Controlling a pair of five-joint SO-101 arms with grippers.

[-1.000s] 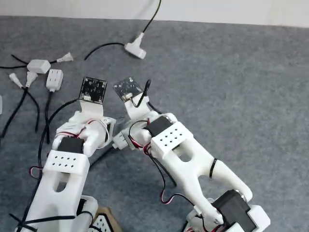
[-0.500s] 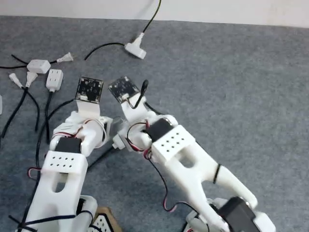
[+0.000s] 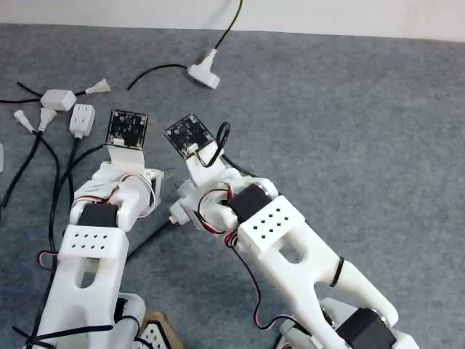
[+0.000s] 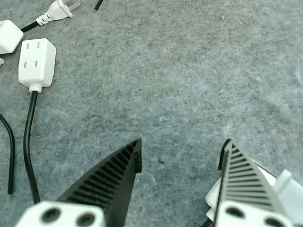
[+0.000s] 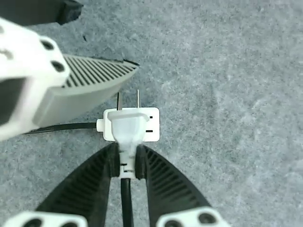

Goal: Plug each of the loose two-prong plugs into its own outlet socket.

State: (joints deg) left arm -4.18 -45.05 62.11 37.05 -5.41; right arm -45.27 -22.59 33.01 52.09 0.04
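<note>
Right pincer point(image 5: 127, 153) clamps plug point(image 5: 128, 124) at its neck, a sound hold; plug looks light, rigid. Left pincer point(image 4: 182, 146) gapes, released.

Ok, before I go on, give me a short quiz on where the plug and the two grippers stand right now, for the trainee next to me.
1. True or false: the right gripper is shut on a plug.
2. The left gripper is: A) open, holding nothing; B) shut, holding nothing; C) shut on a second plug.
3. Short answer: are the held plug's prongs inside the socket block beneath it?

Key: 1 true. 2 A. 3 No, both prongs stick out bare past the block's edge.
</note>
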